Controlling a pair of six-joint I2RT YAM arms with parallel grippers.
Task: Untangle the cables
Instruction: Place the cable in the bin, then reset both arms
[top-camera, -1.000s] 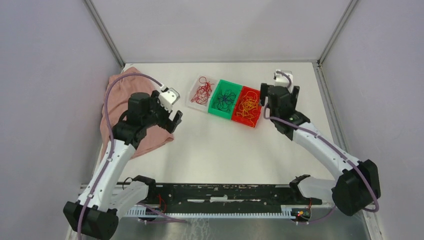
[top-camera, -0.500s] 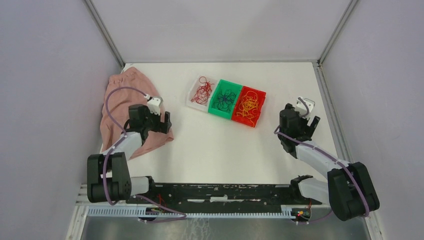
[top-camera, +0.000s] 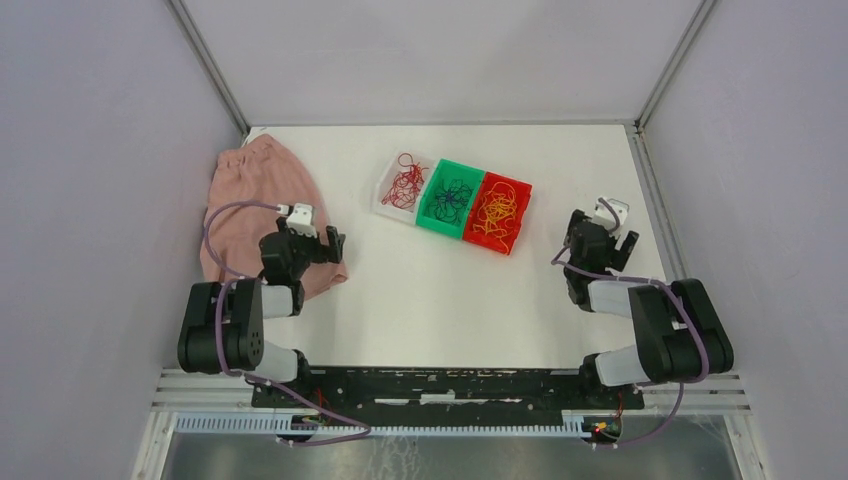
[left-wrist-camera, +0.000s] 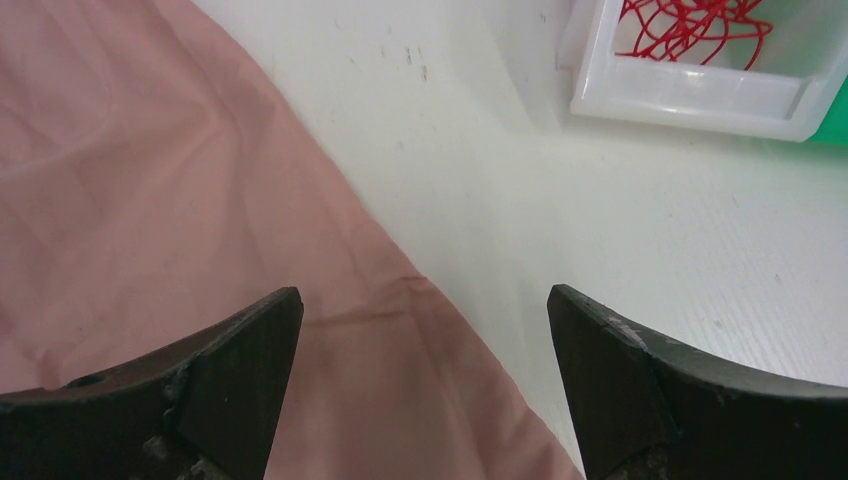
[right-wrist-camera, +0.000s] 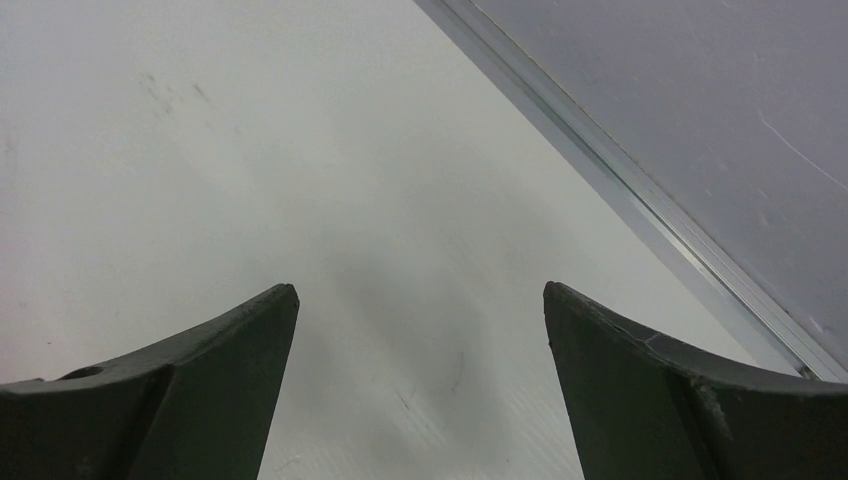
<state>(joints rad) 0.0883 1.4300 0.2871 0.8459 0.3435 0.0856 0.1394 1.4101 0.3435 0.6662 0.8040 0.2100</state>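
The cables lie sorted in three small trays at the table's middle back. Red cables (top-camera: 404, 183) fill the white tray (top-camera: 385, 205), dark cables (top-camera: 449, 197) the green tray (top-camera: 436, 225), and yellow-orange cables (top-camera: 496, 212) the red tray (top-camera: 520, 215). My left gripper (top-camera: 312, 243) hangs open over the edge of a pink cloth, well left of the trays. In the left wrist view the gripper (left-wrist-camera: 422, 293) holds nothing, with the red cables (left-wrist-camera: 700, 25) far ahead. My right gripper (top-camera: 602, 243) stands open and empty to the right of the trays, over bare table (right-wrist-camera: 420, 288).
A pink cloth (top-camera: 250, 210) is spread at the table's left side, also under the left fingers (left-wrist-camera: 150, 200). The enclosure's right wall rail (right-wrist-camera: 620, 180) runs close beside the right gripper. Both arms are folded back near their bases.
Both arms have drawn back from the trays and folded toward their bases. The left gripper came down over the cloth's edge, and the right gripper moved right and nearer. Both stayed open.
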